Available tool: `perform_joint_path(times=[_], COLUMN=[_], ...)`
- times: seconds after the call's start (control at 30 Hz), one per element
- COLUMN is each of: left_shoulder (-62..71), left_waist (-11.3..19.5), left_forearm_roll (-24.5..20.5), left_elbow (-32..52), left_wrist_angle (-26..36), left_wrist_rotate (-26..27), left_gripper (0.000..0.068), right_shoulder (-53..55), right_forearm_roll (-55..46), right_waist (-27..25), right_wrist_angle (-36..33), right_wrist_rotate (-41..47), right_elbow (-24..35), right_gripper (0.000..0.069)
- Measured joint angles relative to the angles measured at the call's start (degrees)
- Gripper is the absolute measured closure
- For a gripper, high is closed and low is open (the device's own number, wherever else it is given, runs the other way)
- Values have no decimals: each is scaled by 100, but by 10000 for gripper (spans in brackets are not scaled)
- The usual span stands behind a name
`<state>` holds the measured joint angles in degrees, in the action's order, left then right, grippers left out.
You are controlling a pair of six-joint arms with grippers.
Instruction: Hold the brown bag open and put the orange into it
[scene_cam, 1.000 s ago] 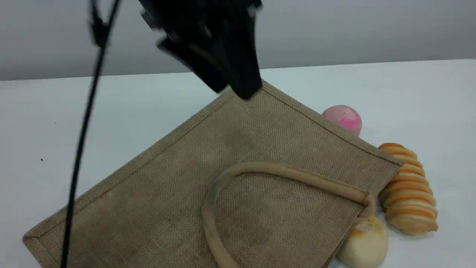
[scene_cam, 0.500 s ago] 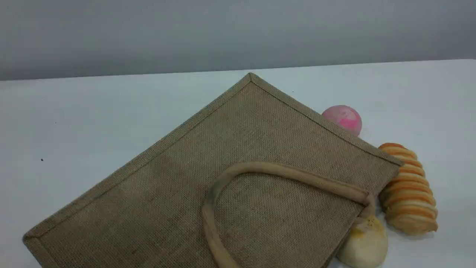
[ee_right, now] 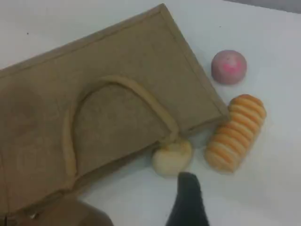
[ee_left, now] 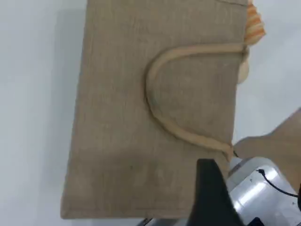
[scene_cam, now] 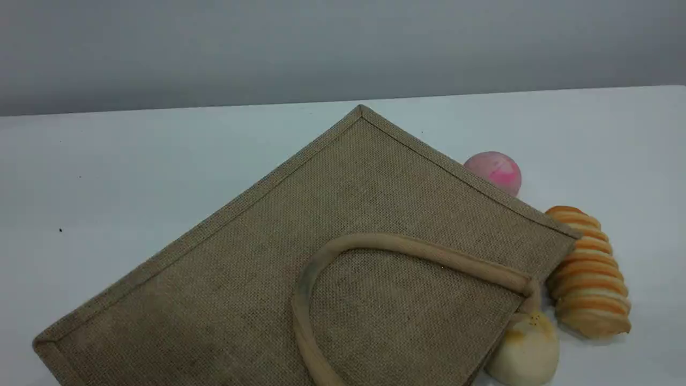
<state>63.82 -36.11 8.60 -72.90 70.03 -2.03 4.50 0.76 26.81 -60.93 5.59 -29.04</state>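
Note:
The brown bag [scene_cam: 257, 257] lies flat on the white table, its mouth edge turned toward the lower right, with one beige loop handle [scene_cam: 386, 244] resting on top. It also fills the left wrist view [ee_left: 117, 117] and the right wrist view [ee_right: 117, 56]. The orange is in none of the views. Neither gripper appears in the scene view. One black fingertip [ee_left: 209, 193] of my left gripper hangs high above the bag's edge, holding nothing. A black fingertip [ee_right: 188, 200] of my right gripper hovers above the table just in front of the bag's mouth, also empty.
A pink ball [scene_cam: 496, 170] sits behind the bag's right edge. A ridged orange-striped bread roll [scene_cam: 588, 273] and a pale bun [scene_cam: 525, 351] lie against the bag's mouth. A silver metal part [ee_left: 256, 188] and a tan surface [ee_left: 282, 141] show at the left wrist view's right.
A black gripper and its dangling cable, above the bag's far corner one second ago, have left the scene view through the top. Bag and foods have not moved.

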Motion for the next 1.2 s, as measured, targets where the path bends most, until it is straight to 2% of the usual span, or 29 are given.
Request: perform_joint_path(times=[0.23,0.4,0.57,0.77,0.97,1.2], left_shoulder=[-1327,-2435,-3423,-4429,-5024,-5185], left_waist=[0,0,0,0,0,0], left_forearm_roll=[-4,-218,-351,-759,-860,-860], left_elbow=[1013,1781,2580,3483,4093,4407], left_wrist_angle=[0,-11,-323,-645,-746,-828], left_wrist_rotate=[-177,-226,-293,-282,-275,-275], left_gripper=[294,294,294,294,294,294], right_shoulder=[0,6,10,10,10,10], right_forearm_roll=[0,-7,-7,-7,-7,-7], right_waist=[0,0,0,0,0,0], right_wrist_angle=[0,-5,-5,-5,-5,-5], right_wrist_rotate=[0,6,6,6,6,9], right_elbow=[0,0,0,0,0,0], right_gripper=[220,220,220,220,220,220])
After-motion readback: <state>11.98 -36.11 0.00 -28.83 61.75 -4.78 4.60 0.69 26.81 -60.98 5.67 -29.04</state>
